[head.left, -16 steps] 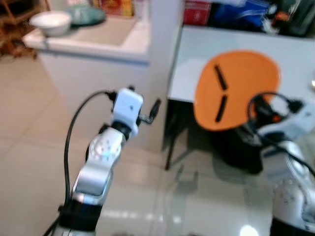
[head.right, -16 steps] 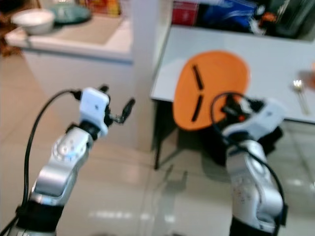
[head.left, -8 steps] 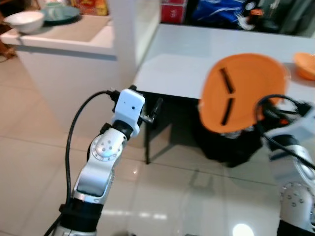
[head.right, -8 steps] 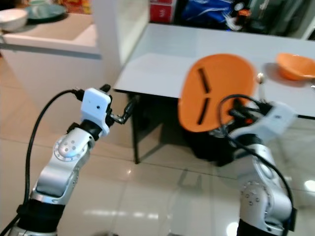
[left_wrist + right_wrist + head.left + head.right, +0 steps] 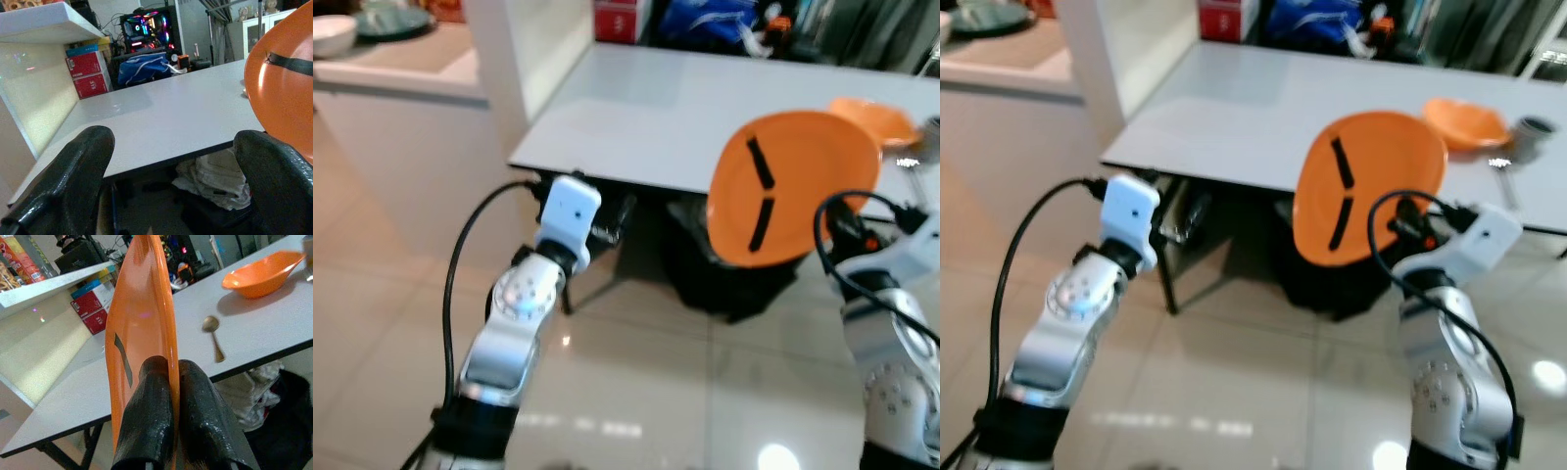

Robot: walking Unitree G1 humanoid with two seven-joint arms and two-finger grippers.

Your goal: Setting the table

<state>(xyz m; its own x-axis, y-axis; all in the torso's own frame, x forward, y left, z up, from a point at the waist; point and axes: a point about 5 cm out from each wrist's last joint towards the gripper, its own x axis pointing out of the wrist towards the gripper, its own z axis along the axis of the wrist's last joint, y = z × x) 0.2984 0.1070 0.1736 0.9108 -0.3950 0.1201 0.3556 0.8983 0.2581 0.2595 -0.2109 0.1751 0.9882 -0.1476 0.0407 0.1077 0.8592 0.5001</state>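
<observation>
Pinching the rim of a round orange plastic plate [image 5: 142, 328], my right gripper [image 5: 168, 382] has its two black fingers closed on either side of the edge, one finger on each face. I hold the plate upright on its edge, in the air in front of the near edge of the long white table [image 5: 705, 108], not touching it. The plate's face is turned toward my head camera, and two short black strips [image 5: 1339, 191] show on it, one above the other. A black cable [image 5: 1386, 225] loops from my right wrist across the plate's lower edge.

Beyond the plate, on the right part of the tabletop, lies a small metal spoon [image 5: 213, 335], and past it sits a shallow orange bowl [image 5: 259, 271]. A pale cup-like thing [image 5: 1531, 135] stands just beside the bowl, too blurred to tell more.

My left gripper [image 5: 171, 181] is raised near the table's left corner, its two black fingers [image 5: 73, 176] spread wide apart with nothing between them. It sits a little above the tabletop's level.

Under the table a dark bag or bin [image 5: 724, 279] rests on the glossy tiled floor [image 5: 646, 392]. Behind the table are red boxes [image 5: 88, 73] and a blue bag [image 5: 142, 68]. Off to my left, a white counter [image 5: 401, 69] carries a white bowl [image 5: 331, 31].
</observation>
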